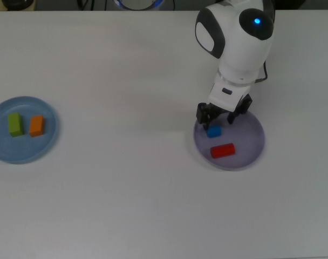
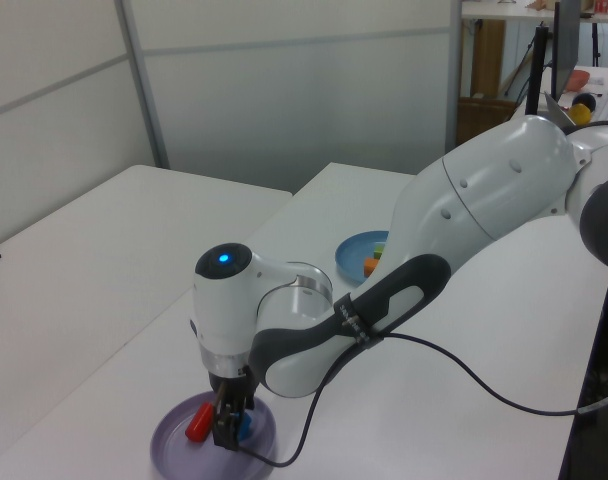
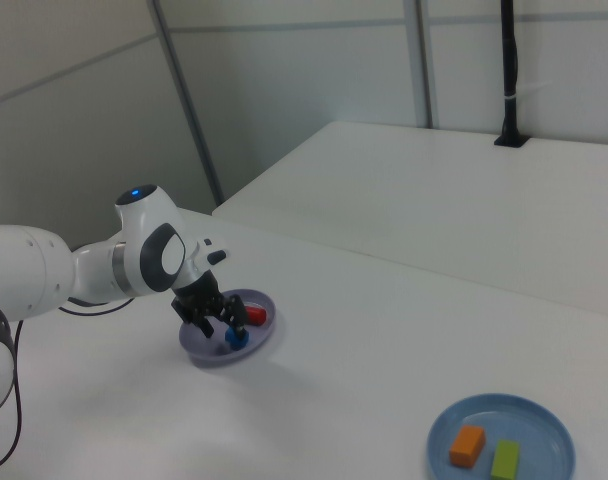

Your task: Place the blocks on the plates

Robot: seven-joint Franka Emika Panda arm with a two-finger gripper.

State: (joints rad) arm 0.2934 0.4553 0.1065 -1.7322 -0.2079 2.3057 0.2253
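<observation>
Looking down in the top view, we see the gripper [image 1: 223, 116] poised low over the far rim of the lavender plate [image 1: 250, 141], its fingers [image 1: 202, 114] spread apart with nothing between them. The blue cube [image 1: 213, 131] lies on the plate just below the fingers, free of them. The red block [image 1: 223, 150] lies on the same plate, a little nearer the camera than the cube and apart from it.

Far off toward the top view's left we find the light blue plate [image 1: 2, 151] on the white counter [image 1: 126, 189]. It carries the lime-green block [image 1: 14, 124] and the orange block [image 1: 36, 125] side by side, close but not touching.

In the left view we see the arm [image 2: 464, 210] reaching across the counter and bending down to the lavender plate [image 2: 174, 450], where the red block [image 2: 197, 428] and the blue cube [image 2: 244, 430] show on either side of the dark fingers [image 2: 224, 425].

In the right view the open fingers [image 3: 196, 312] stand over the blue cube [image 3: 234, 339], with the red block [image 3: 256, 315] behind it on the lavender plate [image 3: 199, 352]; the light blue plate [image 3: 544, 425] sits well apart toward the right view's lower right
</observation>
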